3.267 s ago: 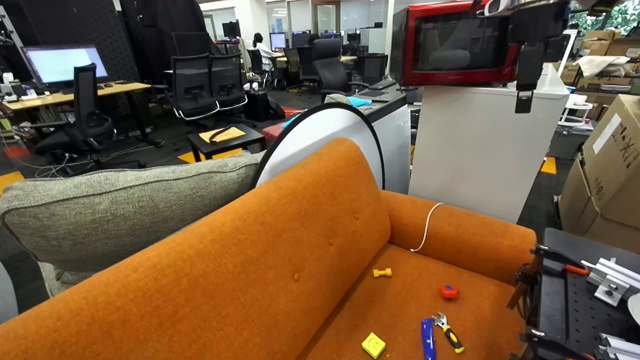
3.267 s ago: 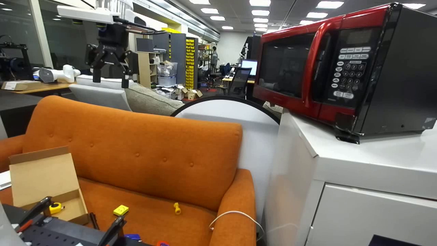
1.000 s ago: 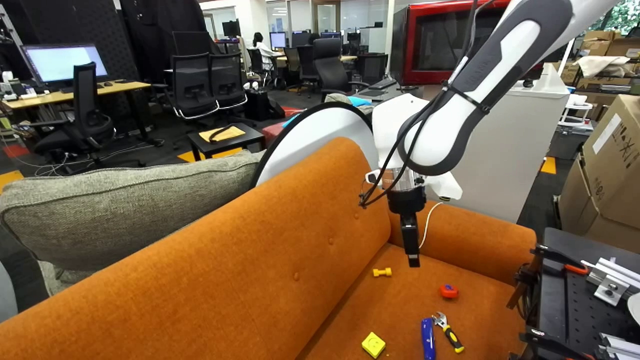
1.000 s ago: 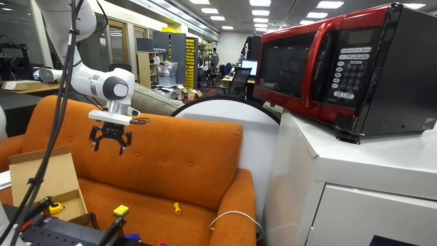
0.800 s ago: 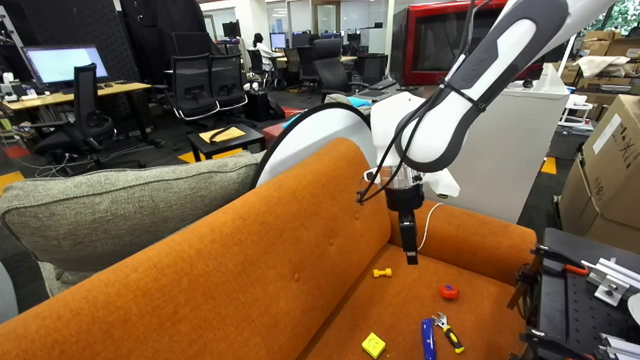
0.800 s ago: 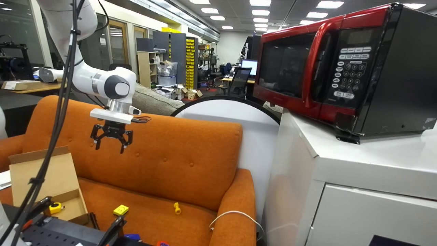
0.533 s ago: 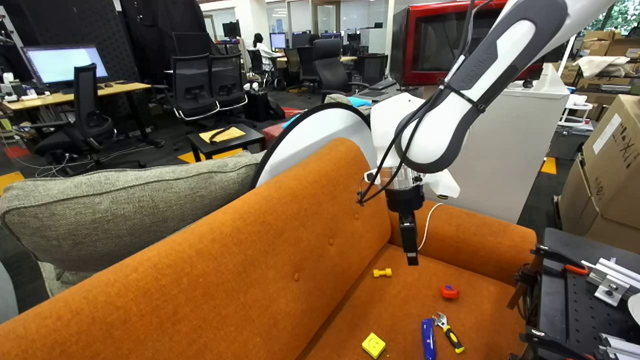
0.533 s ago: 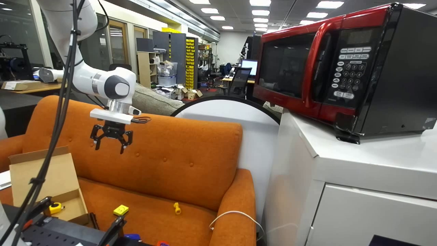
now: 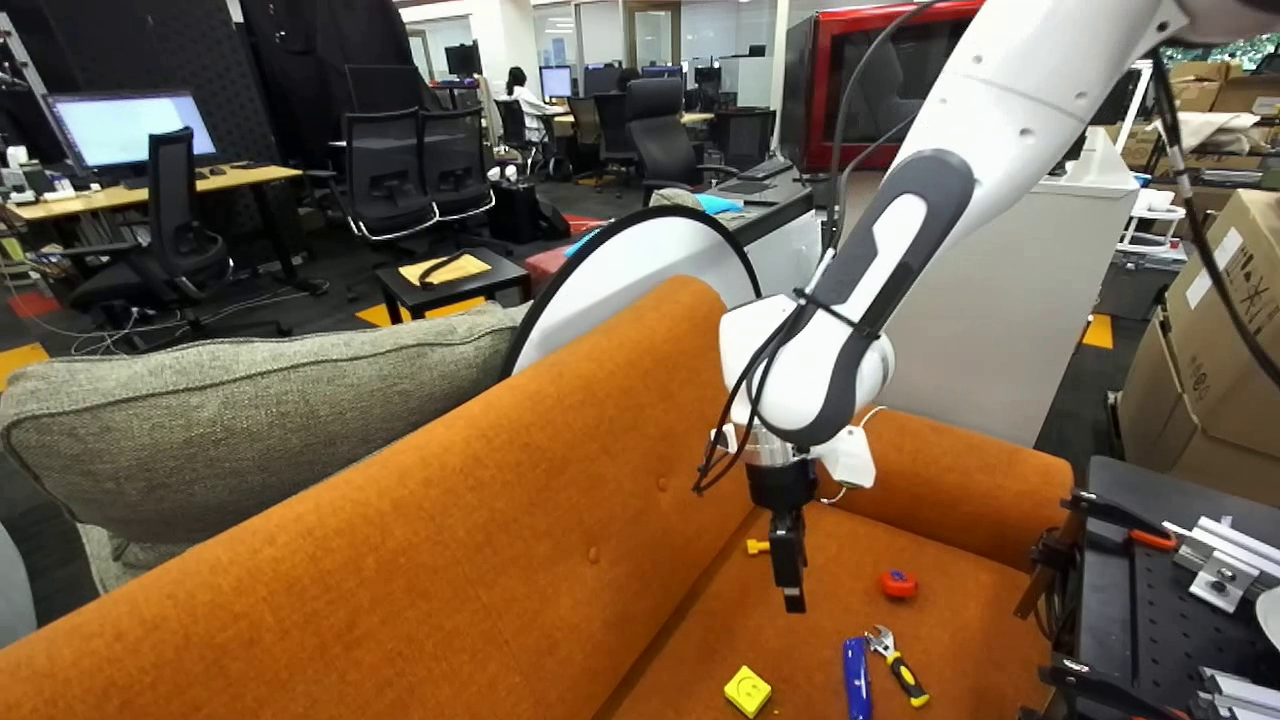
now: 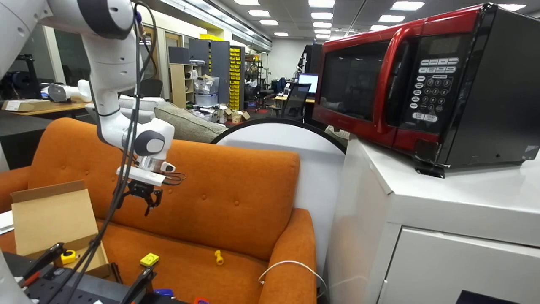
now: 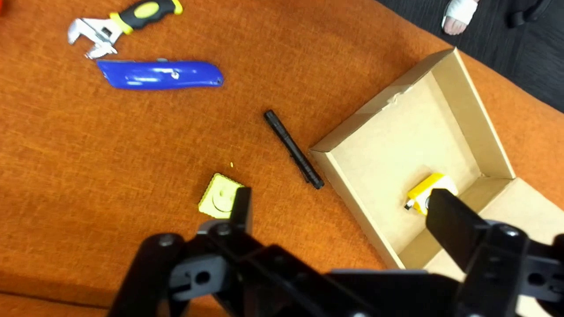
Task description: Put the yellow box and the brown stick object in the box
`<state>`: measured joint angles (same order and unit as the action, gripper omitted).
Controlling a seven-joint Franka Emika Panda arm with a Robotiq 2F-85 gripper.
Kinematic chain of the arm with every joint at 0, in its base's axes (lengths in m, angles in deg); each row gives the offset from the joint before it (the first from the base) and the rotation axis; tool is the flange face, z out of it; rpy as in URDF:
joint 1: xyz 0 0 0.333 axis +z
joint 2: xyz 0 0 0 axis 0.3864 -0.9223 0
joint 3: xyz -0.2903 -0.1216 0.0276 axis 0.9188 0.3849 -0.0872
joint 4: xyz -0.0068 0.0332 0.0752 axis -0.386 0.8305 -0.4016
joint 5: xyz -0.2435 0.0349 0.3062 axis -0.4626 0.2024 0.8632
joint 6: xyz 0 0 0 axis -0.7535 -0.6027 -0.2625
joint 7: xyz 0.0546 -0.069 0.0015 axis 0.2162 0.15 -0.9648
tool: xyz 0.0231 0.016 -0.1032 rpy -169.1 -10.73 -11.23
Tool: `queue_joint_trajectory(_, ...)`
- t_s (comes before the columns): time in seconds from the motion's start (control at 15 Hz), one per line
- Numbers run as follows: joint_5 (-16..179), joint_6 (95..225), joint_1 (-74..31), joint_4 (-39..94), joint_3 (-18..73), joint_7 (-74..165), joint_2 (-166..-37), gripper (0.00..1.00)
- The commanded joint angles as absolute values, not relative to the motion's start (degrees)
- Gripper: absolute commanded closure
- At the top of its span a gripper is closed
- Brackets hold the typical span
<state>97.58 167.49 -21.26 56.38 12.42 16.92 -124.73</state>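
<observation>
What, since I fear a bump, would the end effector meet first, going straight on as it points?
Probably the cardboard box, at its corner near the dark stick; the end effector points roughly there. Depth is unclear: the stick or orange seat might come first.

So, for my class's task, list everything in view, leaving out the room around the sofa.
Sofa: one, orange, all views
Box: one, brown, on sofa
Tape measure: one, yellow, inside box
Block: one, yellow, on sofa
Stick: one, black, beside box
Speck: one, yellow, near block
Utility knife: one, blue, on sofa
Wrench: one, silver-black-yellow, on sofa
Small object: one, red, on sofa
Dumbbell shape: one, yellow, on sofa
Cord: one, white, over armrest
Flat thing: one, white, at an exterior view's edge
Arm: one, white-grey, above sofa
Tool: one, black, above sofa
</observation>
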Motion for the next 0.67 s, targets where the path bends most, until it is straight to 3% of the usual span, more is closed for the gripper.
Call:
queue_joint_trajectory(0.0,98.4,169.9,-25.5,48.5,8.0,14.4,-135.1,0.00)
queue_joint_trajectory(0.6,95.5,170.4,-24.1,51.0,9.1,17.8,-132.6,0.00)
